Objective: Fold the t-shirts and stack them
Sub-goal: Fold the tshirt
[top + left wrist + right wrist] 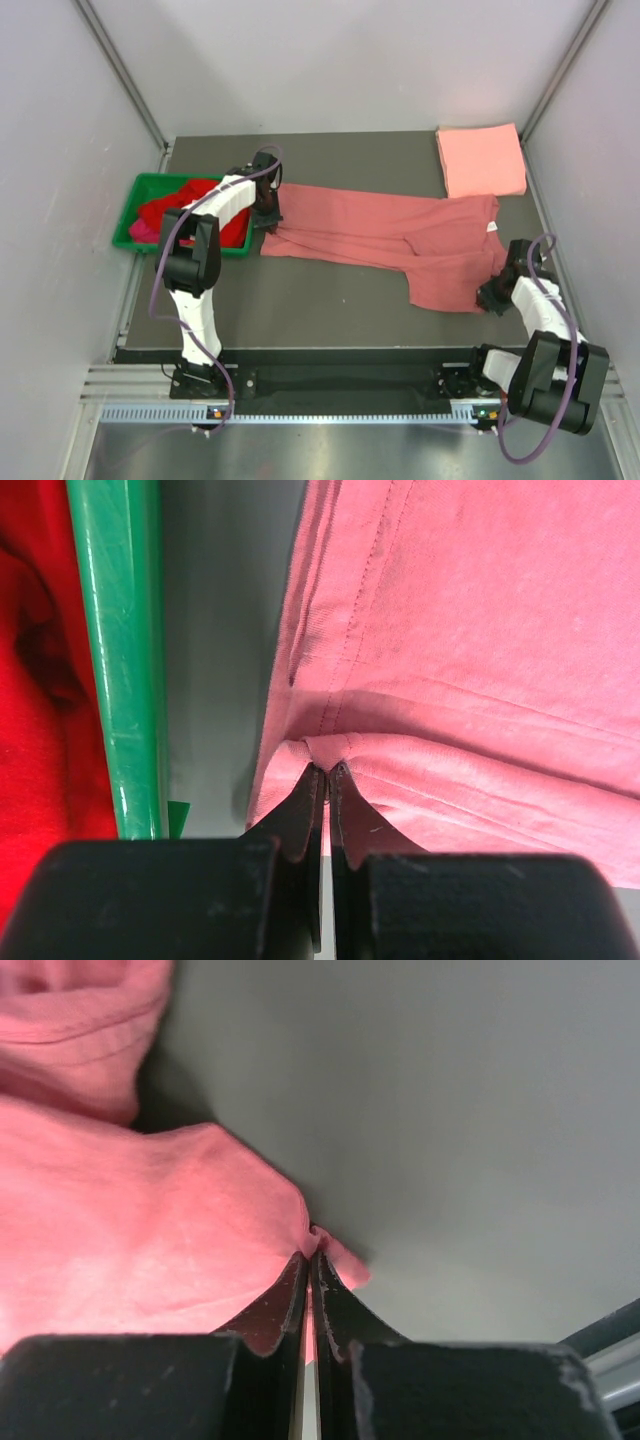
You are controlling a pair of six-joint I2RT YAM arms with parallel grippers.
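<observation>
Rose-red t-shirt [380, 235], one edge in tightly closed left jaws, opposite corner in tightly closed right jaws

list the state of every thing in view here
rose shirt, partly folded into a long strip, pinched at both ends
pink shirt, folded, lying at the far right
green bin, part full
red shirts, crumpled in the green bin
left gripper, shut on the rose shirt
right gripper, shut on the rose shirt
</observation>
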